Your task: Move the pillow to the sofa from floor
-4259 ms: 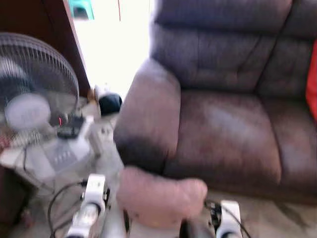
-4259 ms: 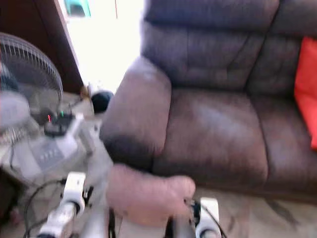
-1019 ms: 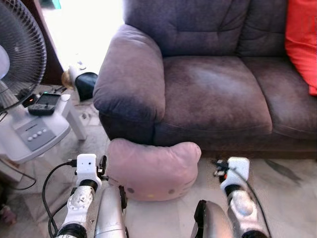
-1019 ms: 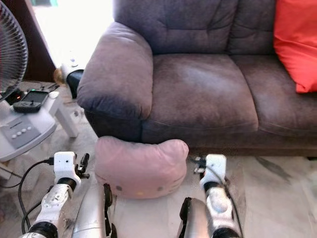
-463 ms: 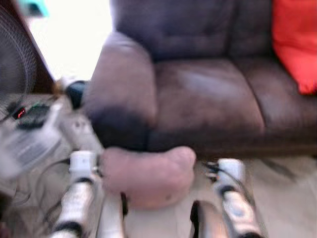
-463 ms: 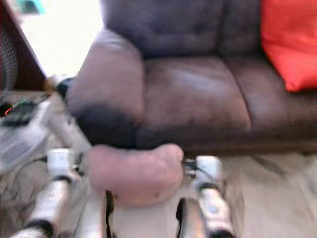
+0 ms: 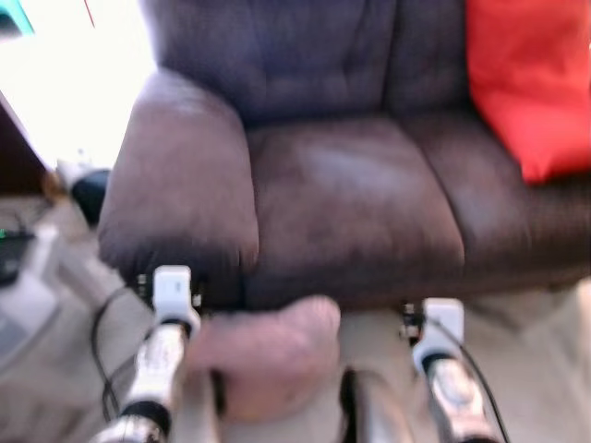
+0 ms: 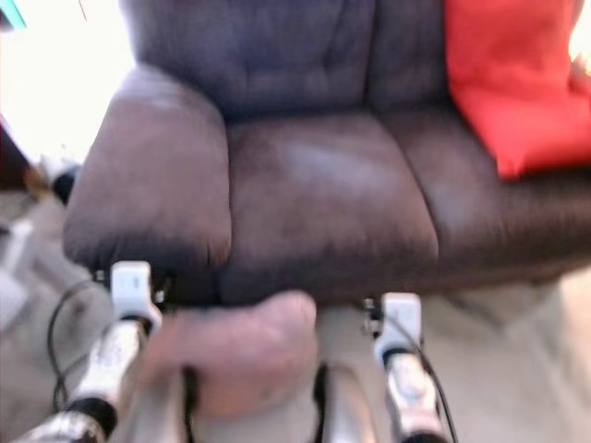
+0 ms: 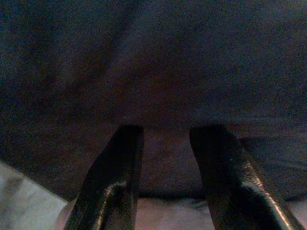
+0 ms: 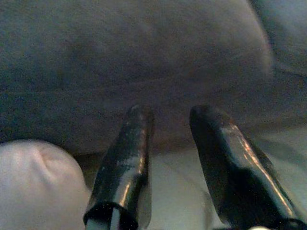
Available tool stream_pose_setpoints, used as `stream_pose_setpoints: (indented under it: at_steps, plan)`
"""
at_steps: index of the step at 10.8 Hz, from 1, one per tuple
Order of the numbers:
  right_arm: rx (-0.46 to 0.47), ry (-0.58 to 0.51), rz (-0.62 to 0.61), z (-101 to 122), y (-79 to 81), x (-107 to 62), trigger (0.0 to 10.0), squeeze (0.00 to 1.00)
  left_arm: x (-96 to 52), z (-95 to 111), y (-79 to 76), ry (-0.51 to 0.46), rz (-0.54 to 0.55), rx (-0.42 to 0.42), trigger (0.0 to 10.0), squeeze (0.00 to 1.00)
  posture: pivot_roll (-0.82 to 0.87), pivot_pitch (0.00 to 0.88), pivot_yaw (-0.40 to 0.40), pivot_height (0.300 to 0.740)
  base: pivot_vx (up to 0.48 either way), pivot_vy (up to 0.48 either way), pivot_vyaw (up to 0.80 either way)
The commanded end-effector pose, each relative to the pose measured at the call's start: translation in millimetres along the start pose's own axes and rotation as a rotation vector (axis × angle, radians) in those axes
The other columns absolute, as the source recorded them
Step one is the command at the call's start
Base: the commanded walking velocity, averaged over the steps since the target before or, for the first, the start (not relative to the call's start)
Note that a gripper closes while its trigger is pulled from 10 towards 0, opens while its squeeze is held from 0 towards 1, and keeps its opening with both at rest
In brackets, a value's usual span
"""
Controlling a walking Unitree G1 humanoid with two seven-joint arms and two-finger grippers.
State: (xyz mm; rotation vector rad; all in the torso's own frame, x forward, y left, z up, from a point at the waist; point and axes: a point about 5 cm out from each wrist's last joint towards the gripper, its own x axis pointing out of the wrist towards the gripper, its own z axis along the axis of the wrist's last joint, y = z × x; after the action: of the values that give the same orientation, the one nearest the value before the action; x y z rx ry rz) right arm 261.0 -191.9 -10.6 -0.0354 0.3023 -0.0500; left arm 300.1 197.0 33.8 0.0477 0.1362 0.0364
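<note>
Pink pillow [image 7: 263, 355] was between the two arms, right in front of the sofa [image 7: 342, 185].
It lay long-ways side to side. Left gripper [image 9: 163, 139] and right gripper [image 10: 168, 120] had fingers apart, pinching nothing. Head views showed a red cushion [image 7: 526, 83].

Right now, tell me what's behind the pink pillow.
Behind the pink pillow stands the dark sofa: its front edge, seat cushion and armrest, with a red cushion further right. The pillow covers the sofa's base and the floor right behind it.
</note>
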Motion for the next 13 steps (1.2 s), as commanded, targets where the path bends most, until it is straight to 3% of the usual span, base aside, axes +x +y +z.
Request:
stream_pose_setpoints:
  at_steps: [1,5,7,8,9,10,13]
  plan:
    - [-0.005,0.033,0.054,-6.5,13.0,-2.1,10.0,0.0,-2.9,-4.3,7.6,0.021,0.024,0.005,10.0,0.0,0.09,0.095,-0.061,0.53,0.0,0.0,0.8]
    - [0.019,0.123,0.053,-21.1,11.8,-7.9,10.0,0.0,-1.1,-0.6,8.0,0.008,0.024,0.004,10.0,0.0,0.09,0.105,-0.061,0.53,0.0,0.0,0.2]
    - [0.024,0.25,0.052,-35.0,12.1,-11.4,10.0,0.0,-1.0,-1.1,6.9,0.012,0.017,0.005,10.0,0.0,0.09,0.106,-0.06,0.53,0.0,0.0,0.0]
    - [0.134,0.289,0.108,-38.5,19.0,-12.0,10.0,0.78,-0.9,-1.1,5.9,0.014,0.014,0.007,10.0,0.0,0.09,0.109,-0.061,0.53,0.0,0.0,0.0]
    - [0.186,0.292,0.098,-38.0,20.1,-11.1,10.0,1.0,-1.1,-1.3,6.0,0.015,0.013,0.008,10.0,0.0,0.09,0.11,-0.063,0.53,0.0,0.0,0.0]
    - [0.317,0.319,0.075,-35.9,21.5,-6.9,10.0,1.0,-1.0,-1.5,6.0,0.017,0.013,0.009,10.0,0.0,0.1,0.112,-0.065,0.53,0.0,0.0,0.0]
    - [0.354,0.362,0.13,-28.6,27.0,1.1,10.0,1.0,-1.2,-1.7,4.6,0.019,0.006,0.009,10.0,0.0,0.11,0.12,-0.073,0.53,0.0,0.0,0.0]
